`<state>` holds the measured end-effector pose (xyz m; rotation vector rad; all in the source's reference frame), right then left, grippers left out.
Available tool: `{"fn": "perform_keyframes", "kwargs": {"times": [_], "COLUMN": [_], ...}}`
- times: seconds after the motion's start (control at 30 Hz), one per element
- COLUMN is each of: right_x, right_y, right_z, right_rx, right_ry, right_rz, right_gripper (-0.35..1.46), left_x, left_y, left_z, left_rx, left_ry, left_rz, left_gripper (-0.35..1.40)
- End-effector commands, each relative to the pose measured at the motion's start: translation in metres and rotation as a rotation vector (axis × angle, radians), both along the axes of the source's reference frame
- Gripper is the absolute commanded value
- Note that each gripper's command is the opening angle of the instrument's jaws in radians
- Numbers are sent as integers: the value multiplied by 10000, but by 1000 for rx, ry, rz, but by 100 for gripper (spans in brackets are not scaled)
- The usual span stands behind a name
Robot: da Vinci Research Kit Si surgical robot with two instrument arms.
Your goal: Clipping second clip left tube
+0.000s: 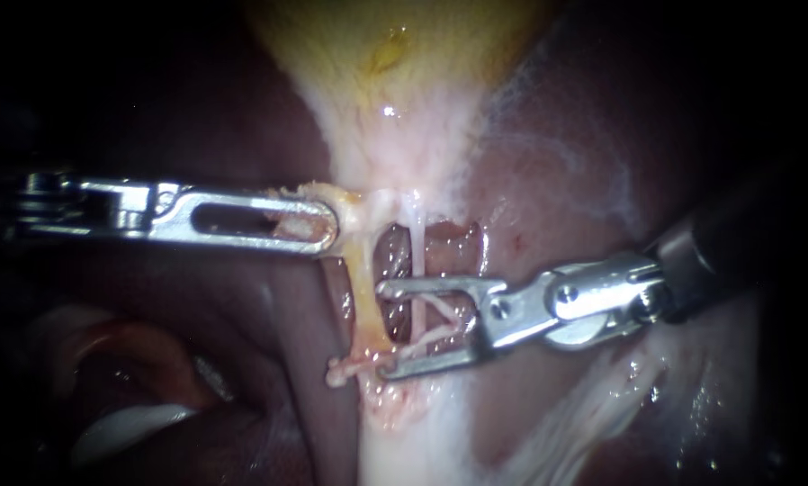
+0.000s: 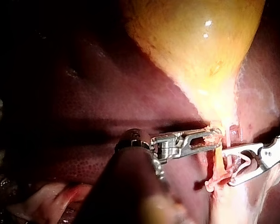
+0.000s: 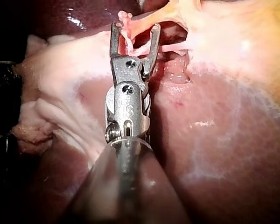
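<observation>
More than one strand crosses right instrument's (image 1: 384, 328) gape; left instrument (image 1: 326, 222) clamps tissue (image 1: 348, 203).

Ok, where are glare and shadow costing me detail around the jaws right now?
Endoscope view: the lit centre shows the right instrument, jaws open, plainly; the left instrument, shut on tissue, fades into shadow along its shaft. Left wrist view: two glints on the gallbladder, the liver around it dark. Right wrist view: wet glare on the pale tissue beside the jaws.
</observation>
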<state>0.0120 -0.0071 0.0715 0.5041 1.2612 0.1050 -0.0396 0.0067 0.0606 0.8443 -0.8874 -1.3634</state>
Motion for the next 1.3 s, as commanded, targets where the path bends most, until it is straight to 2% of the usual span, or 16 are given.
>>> {"fn": "perform_keyframes", "kwargs": {"times": [0.03, 0.23, 0.43, 0.7, 0.8, 0.83, 0.97, 1.13, 1.3], "right_x": [3, 20, 29, 36, 34, 32, 27, 18, 16], "right_y": [-1, -7, -12, -14, -15, -15, -15, -14, -16], "right_z": [1, 9, 11, 14, 13, 13, 13, 16, 16], "right_rx": [19, 112, 234, 338, 383, 394, 444, 461, 455], "right_ry": [6, 29, 72, 68, 53, 50, 33, 31, 5], "right_rz": [2, 1, 7, 34, 40, 41, 46, 46, 31], "right_gripper": [50, 48, 44, 35, 18, 4, -35, -35, -35], "left_x": [0, -2, -3, -3, -3, -3, -3, -2, -2], "left_y": [0, 0, 0, 0, 0, 0, 1, 2, 2], "left_z": [1, 1, 1, 1, 1, 1, 2, 4, 4], "left_rx": [0, 0, 0, 0, 0, 0, 0, 0, 0], "left_ry": [1, 1, 1, 2, 2, 1, 1, 1, 1], "left_rz": [0, -1, -1, -1, -1, -1, -1, 0, 0], "left_gripper": [-35, -35, -35, -35, -35, -35, -35, -35, -35]}}
